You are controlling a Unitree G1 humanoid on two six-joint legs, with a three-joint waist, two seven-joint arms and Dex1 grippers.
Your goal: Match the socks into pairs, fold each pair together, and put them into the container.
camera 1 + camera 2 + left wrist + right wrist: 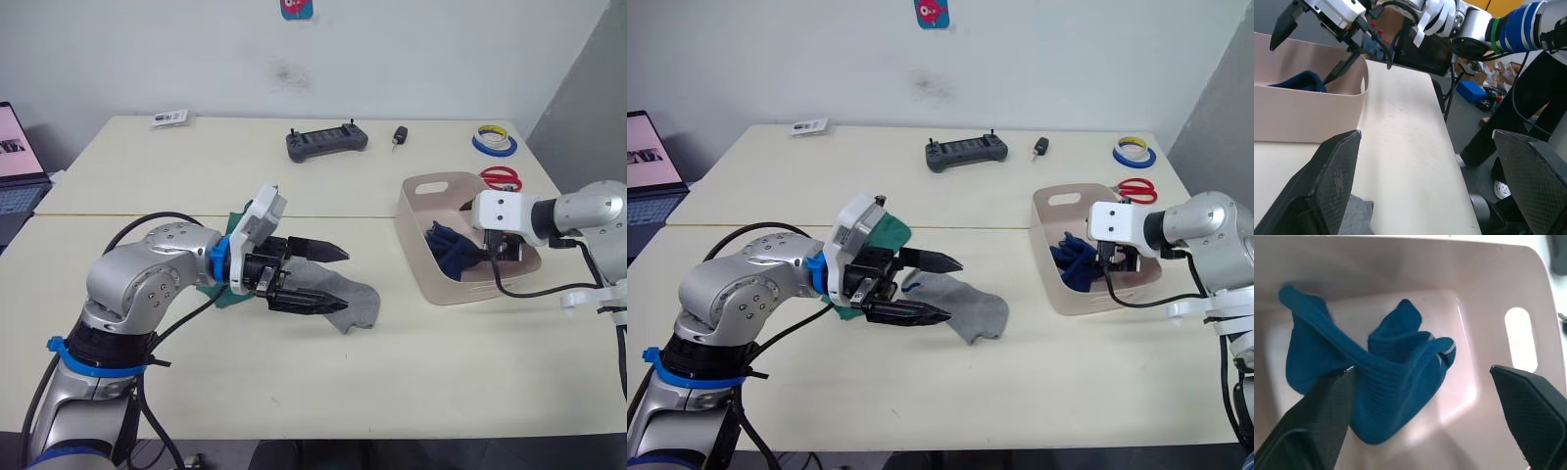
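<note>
Right tool (1422,421) hung open over dark blue pair (1371,382) inside container (416,245); left tool (926,289) gaped above grey sock (970,305) on worktop (294,382).

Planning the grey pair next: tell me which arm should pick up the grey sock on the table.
Left. The left gripper hangs open right over the grey sock, while the right gripper is open inside the container above the dark blue socks.

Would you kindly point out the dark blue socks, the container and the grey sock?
dark blue socks (1386,382), right wrist view, middle of the bundle.
container (416,235), left eye view, near side wall.
grey sock (970,305), right eye view, flat middle.
</note>
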